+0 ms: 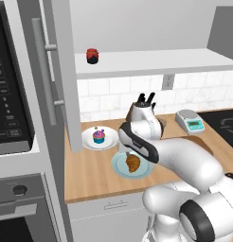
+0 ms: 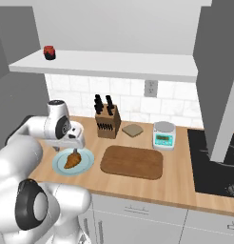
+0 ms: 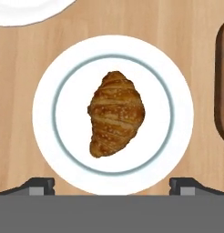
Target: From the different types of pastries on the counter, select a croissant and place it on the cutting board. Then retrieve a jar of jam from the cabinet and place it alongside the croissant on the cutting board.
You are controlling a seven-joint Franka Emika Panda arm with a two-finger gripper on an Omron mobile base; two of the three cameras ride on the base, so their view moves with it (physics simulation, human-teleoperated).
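**Gripper poised over croissant, pre-grasp**

Two-finger gripper [image 3: 112, 185] hangs w/ jaws spread wide, nothing between them, straight above the small golden-brown ridged croissant [image 3: 116, 113]. Tips straddle the pastry, prob. so they can drop either side of it. Croissant lies centred on a round pale-blue plate [image 3: 45, 136] on the light wooden plank counter [image 2: 180, 186]. Dark brown rounded-corner cutting board [image 2: 132, 162] sits just beside plate, bare. Small dark jam jar w/ red lid [image 1: 93, 56] waits on white cabinet shelf [image 1: 151, 61].
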